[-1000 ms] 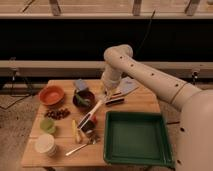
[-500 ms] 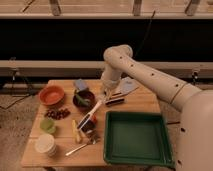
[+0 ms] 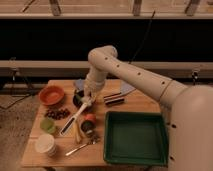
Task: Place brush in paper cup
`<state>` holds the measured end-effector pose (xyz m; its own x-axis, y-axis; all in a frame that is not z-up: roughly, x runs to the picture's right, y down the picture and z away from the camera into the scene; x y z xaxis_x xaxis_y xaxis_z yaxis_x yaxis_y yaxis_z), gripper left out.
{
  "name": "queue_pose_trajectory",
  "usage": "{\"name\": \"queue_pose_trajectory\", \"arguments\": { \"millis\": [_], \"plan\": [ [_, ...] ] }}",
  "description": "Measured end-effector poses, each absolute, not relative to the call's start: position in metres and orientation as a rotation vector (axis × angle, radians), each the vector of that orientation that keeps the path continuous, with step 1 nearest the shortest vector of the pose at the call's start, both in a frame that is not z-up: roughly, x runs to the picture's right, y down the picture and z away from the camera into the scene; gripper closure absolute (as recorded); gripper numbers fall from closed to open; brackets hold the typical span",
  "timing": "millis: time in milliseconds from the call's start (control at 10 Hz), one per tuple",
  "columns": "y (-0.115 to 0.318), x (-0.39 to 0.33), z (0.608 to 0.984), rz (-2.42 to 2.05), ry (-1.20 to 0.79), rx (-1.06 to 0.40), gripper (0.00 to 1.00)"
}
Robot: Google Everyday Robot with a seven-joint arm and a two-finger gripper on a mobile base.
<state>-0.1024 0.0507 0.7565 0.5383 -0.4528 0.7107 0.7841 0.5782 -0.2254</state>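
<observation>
The brush (image 3: pixel 75 118) is a long pale stick that slants from its upper end at my gripper down to the left, its dark tip near the small light-green cup (image 3: pixel 48 125). My gripper (image 3: pixel 86 102) is shut on the brush's upper end, in front of a dark bowl (image 3: pixel 79 96). The paper cup (image 3: pixel 45 144), squat and off-white, stands at the table's front left corner, well below and left of the gripper.
An orange bowl (image 3: pixel 51 95) and dark grapes (image 3: pixel 57 113) lie at the left. A metal spoon (image 3: pixel 82 146), a yellowish stick (image 3: pixel 77 134) and a small can (image 3: pixel 88 125) lie mid-front. A green tray (image 3: pixel 135 137) fills the right. Black bars (image 3: pixel 114 98) lie behind it.
My arm has swung left and carried the brush with it. The brush's lower end now lies closer to the light-green cup.
</observation>
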Motion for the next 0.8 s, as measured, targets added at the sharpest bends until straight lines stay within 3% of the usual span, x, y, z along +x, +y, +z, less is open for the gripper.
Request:
{"name": "queue_pose_trajectory", "arguments": {
  "millis": [400, 800],
  "plan": [
    [0.064, -0.187, 0.733, -0.893, -0.755, -0.55, 1.0],
    [0.098, -0.215, 0.692, -1.003, -0.874, -0.555, 1.0]
  ]
}}
